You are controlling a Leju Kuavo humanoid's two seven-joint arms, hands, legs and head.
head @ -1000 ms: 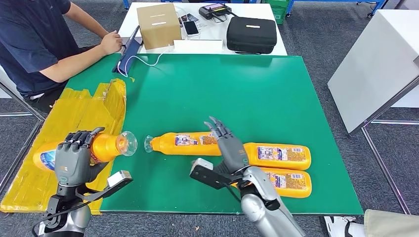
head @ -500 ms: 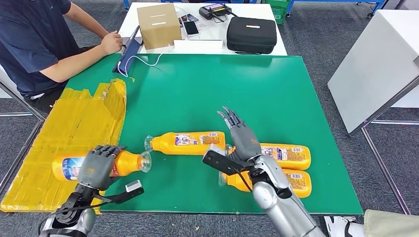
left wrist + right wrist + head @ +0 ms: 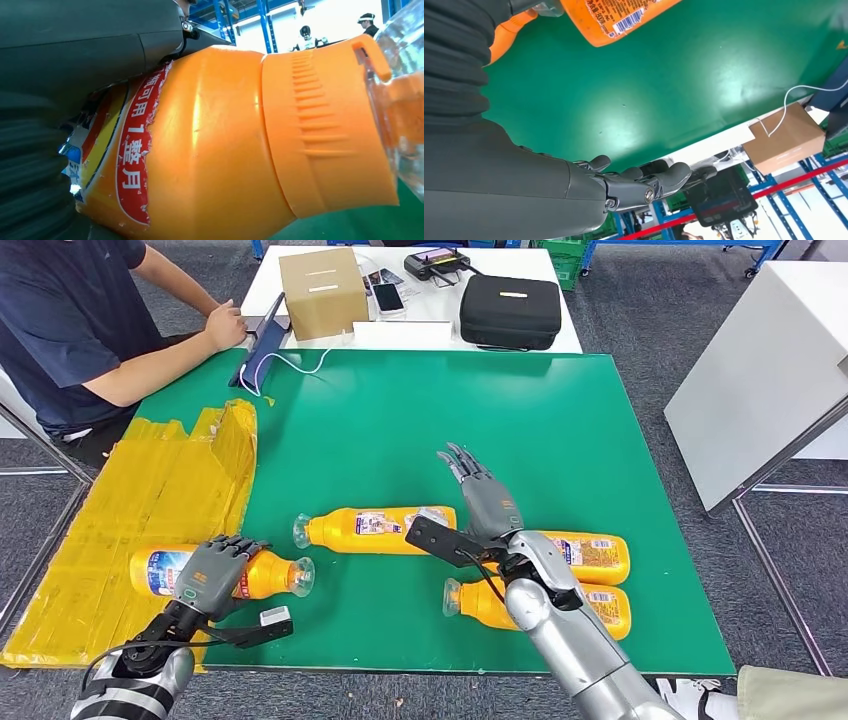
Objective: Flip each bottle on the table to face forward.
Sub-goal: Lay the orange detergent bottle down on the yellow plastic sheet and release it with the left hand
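Observation:
Several orange bottles lie on their sides on the green mat (image 3: 560, 420). My left hand (image 3: 212, 574) grips one bottle (image 3: 160, 571) around its middle; it lies at the mat's front left with its clear cap (image 3: 299, 577) pointing right. In the left wrist view this bottle (image 3: 225, 140) sits close against the hand's grey cover (image 3: 55, 65). A second bottle (image 3: 375, 529) lies mid-table, and two more lie at the front right, one (image 3: 580, 554) behind the other (image 3: 603, 610). My right hand (image 3: 484, 500) hovers open above them, fingers stretched forward (image 3: 639, 184), holding nothing.
A yellow taped sheet (image 3: 150, 490) covers the table's left side. A person (image 3: 70, 320) sits at the back left with a hand by a tablet. Behind the mat stand a cardboard box (image 3: 320, 278) and a black case (image 3: 508, 308). A white table (image 3: 760, 370) stands to the right.
My left hand has lowered its bottle from a raised, tilted hold to lying flat, and shifted it right. My right hand moved forward over the right bottles, uncovering the front one's cap.

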